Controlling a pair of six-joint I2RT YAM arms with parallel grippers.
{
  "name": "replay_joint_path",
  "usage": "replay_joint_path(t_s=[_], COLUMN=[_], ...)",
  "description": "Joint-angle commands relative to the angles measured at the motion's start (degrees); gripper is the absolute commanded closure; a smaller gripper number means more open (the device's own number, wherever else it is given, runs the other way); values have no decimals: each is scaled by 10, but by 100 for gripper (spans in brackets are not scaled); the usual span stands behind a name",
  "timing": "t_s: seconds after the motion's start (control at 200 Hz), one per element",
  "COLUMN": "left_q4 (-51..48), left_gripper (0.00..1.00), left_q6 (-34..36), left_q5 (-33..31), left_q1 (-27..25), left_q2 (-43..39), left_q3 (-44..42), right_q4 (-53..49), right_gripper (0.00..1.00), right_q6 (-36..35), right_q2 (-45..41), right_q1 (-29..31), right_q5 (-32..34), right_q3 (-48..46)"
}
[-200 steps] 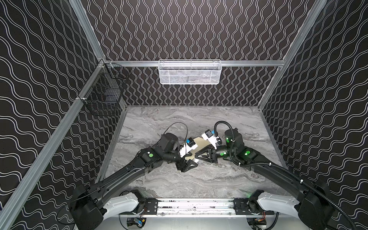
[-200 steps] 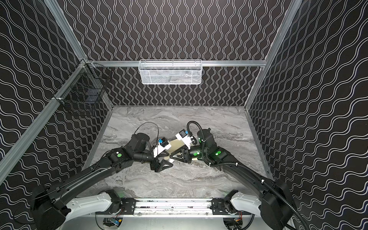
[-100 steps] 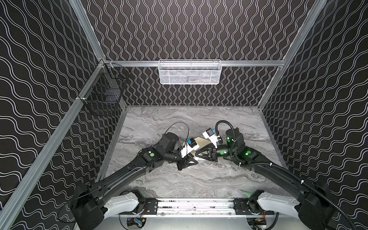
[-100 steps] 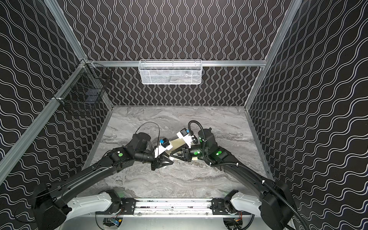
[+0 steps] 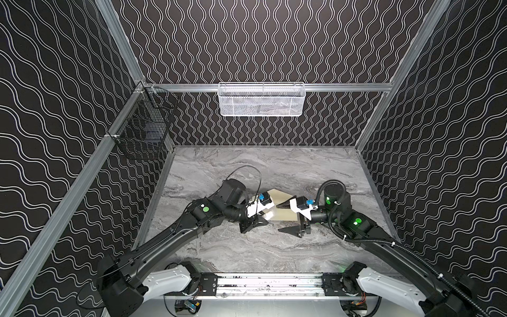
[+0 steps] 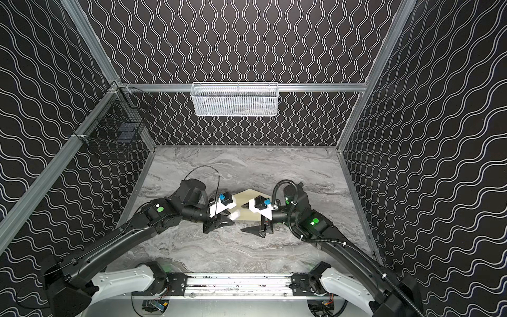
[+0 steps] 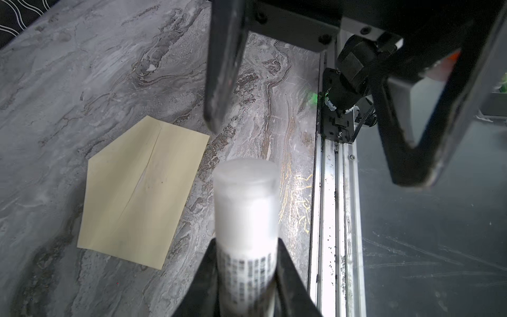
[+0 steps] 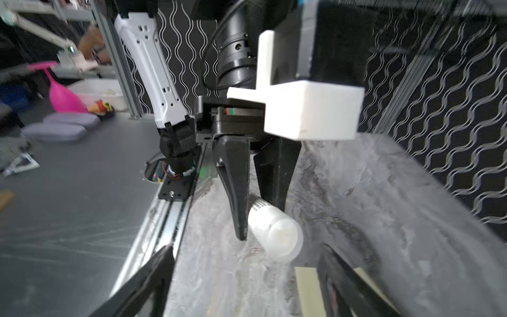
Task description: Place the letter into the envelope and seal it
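Seeing a white mesh basket (image 5: 261, 100) hanging on the aluminium rail (image 5: 343, 87) across the back, in both top views. Finding a black wire basket (image 5: 142, 131) hanging in the back left corner, with something dark lying inside it. Looking down on a marbled grey tabletop (image 5: 247, 247), with wavy-lined black walls (image 5: 260, 41) closing it in on three sides. Catching a white stick (image 7: 245, 208) in both wrist views, blurred, with a band of grey print running round it below a frosted cap. Making out, beyond the table in the right wrist view, a pink scoop-like thing (image 8: 64, 98) lying near grey pads (image 8: 55, 127), all blurred.
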Motion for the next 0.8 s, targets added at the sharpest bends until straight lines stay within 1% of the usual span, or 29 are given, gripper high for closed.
replay_joint_path(t_s=[0.0, 0.12, 0.2, 0.365, 0.475, 0.566, 0.661, 0.716, 0.796], left_q4=[6, 25, 32, 29, 28, 30, 29, 27, 30], left_gripper=[100, 100, 100, 100, 100, 100, 100, 100, 100], left_q6=[28, 27, 33, 30, 27, 26, 30, 33, 33], left_q5=[7, 21, 37, 54, 61, 69, 70, 71, 71], left_q1=[0, -1, -1, -1, -2, -2, -1, -1, -1], left_q2=[-6, -17, -23, -16, -15, -14, -15, -17, -18], left_q3=[6, -7, -16, -11, -6, -6, -7, -7, -9], right_q4=[-92, -149, -150, -147, -138, -135, -128, -126, -133], right_gripper=[14, 16, 16, 19, 25, 29, 33, 34, 39], right_q6=[-178, -174, -159, -151, -143, -139, -138, -137, -136], right_q2=[9, 33, 42, 63, 88, 106, 114, 117, 125], right_q1=[0, -1, -1, 0, -1, -1, -1, -1, -1], right_q5=[13, -5, -14, -19, -32, -56, -77, -82, -85], right_q3=[30, 67, 74, 96, 114, 128, 130, 129, 135])
